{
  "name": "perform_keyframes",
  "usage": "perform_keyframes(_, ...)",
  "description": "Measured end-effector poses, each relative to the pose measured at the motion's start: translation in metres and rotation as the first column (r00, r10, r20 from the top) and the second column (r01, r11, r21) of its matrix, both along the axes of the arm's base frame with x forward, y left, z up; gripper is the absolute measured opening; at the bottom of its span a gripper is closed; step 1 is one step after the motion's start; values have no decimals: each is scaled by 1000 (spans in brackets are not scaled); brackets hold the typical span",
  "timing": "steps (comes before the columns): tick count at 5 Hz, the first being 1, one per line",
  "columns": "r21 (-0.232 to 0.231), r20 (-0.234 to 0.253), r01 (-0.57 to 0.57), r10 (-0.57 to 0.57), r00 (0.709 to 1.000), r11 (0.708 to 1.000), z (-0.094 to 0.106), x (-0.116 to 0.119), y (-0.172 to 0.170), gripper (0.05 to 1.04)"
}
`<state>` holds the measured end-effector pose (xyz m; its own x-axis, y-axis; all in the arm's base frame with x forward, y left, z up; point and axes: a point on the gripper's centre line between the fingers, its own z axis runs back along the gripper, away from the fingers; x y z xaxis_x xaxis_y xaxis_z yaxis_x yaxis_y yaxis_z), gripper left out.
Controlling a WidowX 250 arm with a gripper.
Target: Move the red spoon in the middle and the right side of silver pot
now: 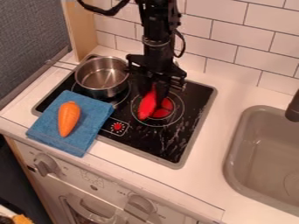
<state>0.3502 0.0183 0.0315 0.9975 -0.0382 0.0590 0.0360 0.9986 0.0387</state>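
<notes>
Placement step, I judge: red spoon [148, 105] at my pincer [153, 90], grip indeterminable, between silver pot [102, 76] and stovetop's [188, 120] right edge; next, settle it, ensure release, lift clear.

The silver pot [107, 92] blocks one side; between red spoon [147, 106] and sink [234, 148] lies open room.

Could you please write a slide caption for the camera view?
Black gripper at the red spoon over the stovetop, silver pot alongside, carrot on a blue cloth.
</notes>
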Motion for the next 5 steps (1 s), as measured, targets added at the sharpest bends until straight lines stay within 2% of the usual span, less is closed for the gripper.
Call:
perform_keyframes(1,27,-39,21,-20,999,999,-10,10,10,378)
perform_keyframes(3,40,-52,15,-13,999,999,-10,20,36,377)
perform_keyframes(4,32,-52,34,-32,998,999,-10,20,36,462)
perform_keyframes(5,19,-52,55,-54,997,998,-10,20,34,755)
